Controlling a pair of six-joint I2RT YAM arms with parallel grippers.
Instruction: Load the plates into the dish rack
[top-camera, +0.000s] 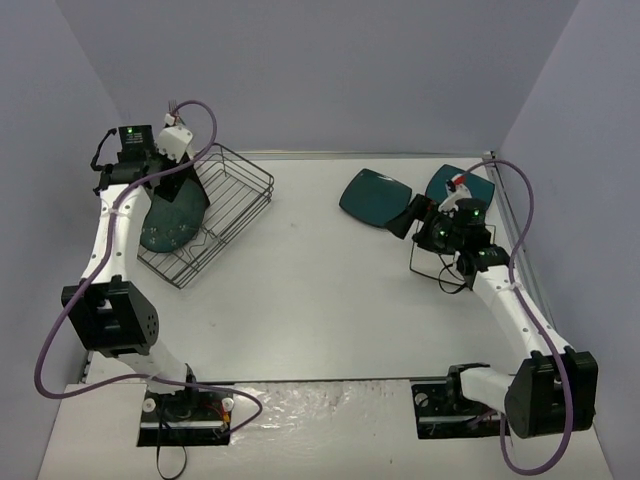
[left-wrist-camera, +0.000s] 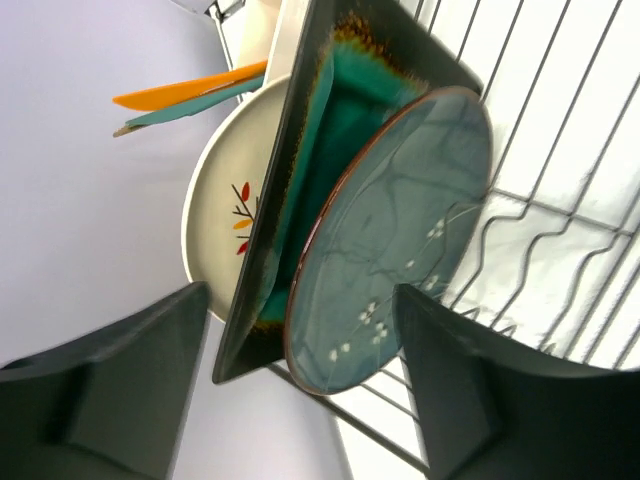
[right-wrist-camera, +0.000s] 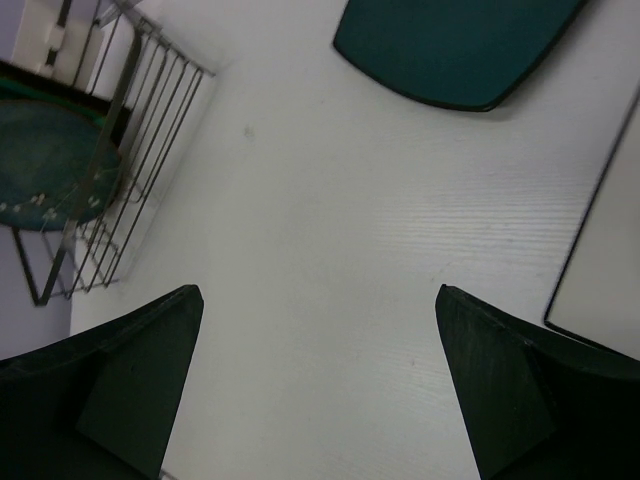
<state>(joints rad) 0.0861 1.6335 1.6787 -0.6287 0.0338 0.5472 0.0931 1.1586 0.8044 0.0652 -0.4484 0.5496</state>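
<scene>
3 plates stand on edge in the dish rack (top-camera: 258, 192): a round grey-blue plate (left-wrist-camera: 400, 230), a brown-rimmed teal square plate (left-wrist-camera: 320, 150) against it, then a cream twig-motif plate (left-wrist-camera: 215, 210). The left gripper (left-wrist-camera: 302, 300) is released, its fingers spread either side of the grey-blue plate's rim. Well right of the rack, the right gripper (right-wrist-camera: 318, 295) gapes empty over the worktop (right-wrist-camera: 330, 200), near a dark teal plate (right-wrist-camera: 455, 45).

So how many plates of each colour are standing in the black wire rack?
Round cream plate with twig motif: 1
Square teal plate with brown rim: 1
Round grey-blue plate: 1
Total: 3
</scene>
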